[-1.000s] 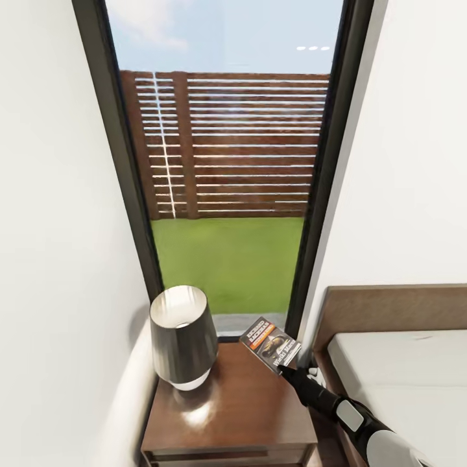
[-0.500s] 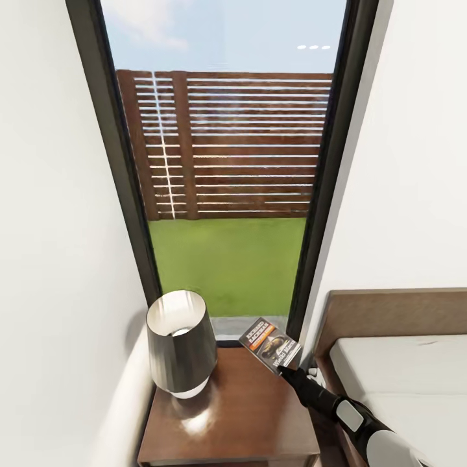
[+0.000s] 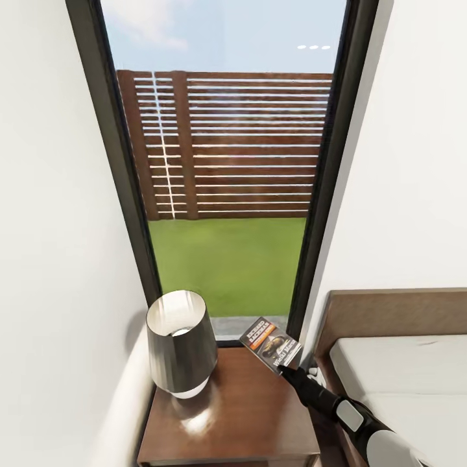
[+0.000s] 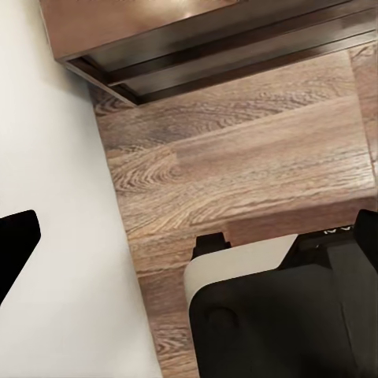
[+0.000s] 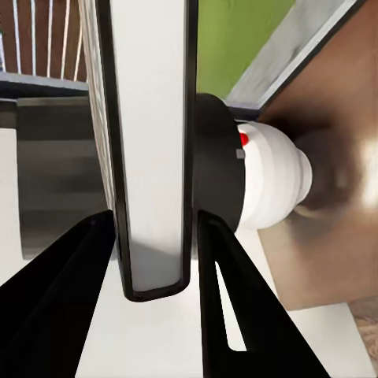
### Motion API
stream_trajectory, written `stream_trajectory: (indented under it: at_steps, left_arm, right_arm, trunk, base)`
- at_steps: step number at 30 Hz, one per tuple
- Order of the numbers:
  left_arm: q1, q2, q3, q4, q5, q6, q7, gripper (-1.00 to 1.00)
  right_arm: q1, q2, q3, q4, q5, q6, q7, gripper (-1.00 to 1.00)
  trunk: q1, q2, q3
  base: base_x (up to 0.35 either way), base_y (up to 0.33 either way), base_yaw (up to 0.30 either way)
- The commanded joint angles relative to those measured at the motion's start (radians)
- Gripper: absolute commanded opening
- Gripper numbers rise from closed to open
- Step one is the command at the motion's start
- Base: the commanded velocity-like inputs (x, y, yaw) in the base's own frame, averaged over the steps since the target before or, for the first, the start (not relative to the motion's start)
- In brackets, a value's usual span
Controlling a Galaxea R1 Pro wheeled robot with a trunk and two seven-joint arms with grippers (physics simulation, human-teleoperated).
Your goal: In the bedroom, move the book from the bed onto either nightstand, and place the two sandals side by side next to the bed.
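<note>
My right hand [image 3: 283, 370] pinches the book [image 3: 270, 343] by its lower edge, tilted above the nightstand [image 3: 246, 415] surface beside the lamp [image 3: 181, 340]; thick and stiff, it suits an edge grip.

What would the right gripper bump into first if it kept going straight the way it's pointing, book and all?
Probably the window. The right gripper, shut on the book, points up and away over the nightstand, beside the lamp. Depth is hard to judge.
</note>
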Motion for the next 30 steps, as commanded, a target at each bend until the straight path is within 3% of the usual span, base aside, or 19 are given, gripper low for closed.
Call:
stream_trajectory:
  at_steps: [1, 30]
  left_arm:
    - [-0.001, 0.000, -0.007, 0.001, 0.004, -0.003, 0.005, 1.00]
    - [-0.001, -0.001, -0.007, 0.001, 0.004, -0.008, 0.010, 1.00]
  right_arm:
    - [-0.001, 0.000, -0.002, 0.000, -0.007, 0.007, 0.001, -1.00]
    - [0.001, 0.003, 0.000, 0.003, -0.006, -0.007, -0.023, -1.00]
  trunk:
    - [0.001, -0.002, -0.002]
    - [0.001, -0.002, -0.002]
  base:
    - [0.000, 0.000, 0.000]
    - [0.055, 0.013, 0.000]
